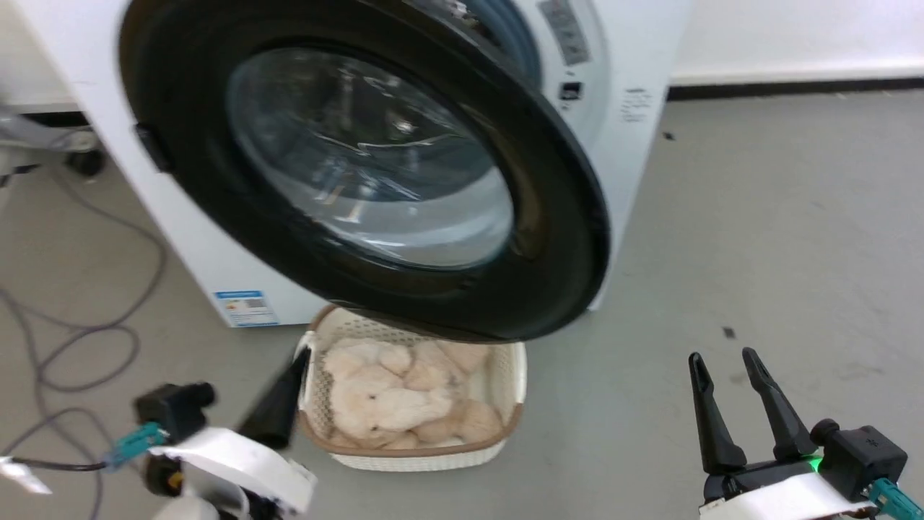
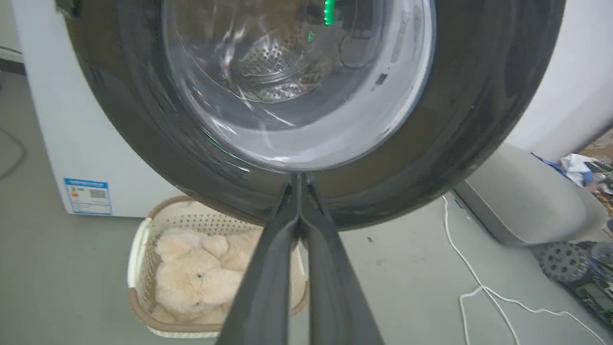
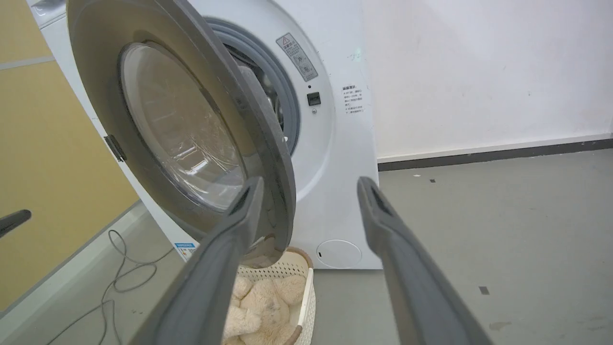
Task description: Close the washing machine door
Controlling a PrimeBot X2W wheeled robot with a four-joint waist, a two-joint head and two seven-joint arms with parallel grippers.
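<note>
The washing machine door [image 1: 361,166] is part way open. It swings out from the front of the big white washing machine [image 1: 642,180]. In the right wrist view there is a wide gap on one side between the door and the grey rubber ring [image 3: 289,110] around the hole. The door has a fat black rim and a round clear glass middle. In the left wrist view the shiny drum [image 2: 273,62] with its little holes shows through the glass.

Under the low edge of the door a white basket [image 1: 509,375] sits on the grey floor [image 1: 758,238], just beside the front of the machine. A fluffy cream toy [image 1: 393,404] lies in it. A small blue sticker [image 1: 245,307] is low down on the machine.

The left fingers [image 2: 278,249] are pressed tight together and hold nothing. In the left wrist view their tips point up at the bottom of the black rim. I cannot tell if they touch it. In the head view they are just beside the left side of the basket.

The right fingers [image 1: 712,412] are spread apart and hold nothing. They hang over the bare floor to the right of the basket, well apart from the door.

A grey cable [image 1: 72,339] loops on the floor to the left of the machine. A thin white cable [image 2: 479,287] lies on the floor in the left wrist view.
</note>
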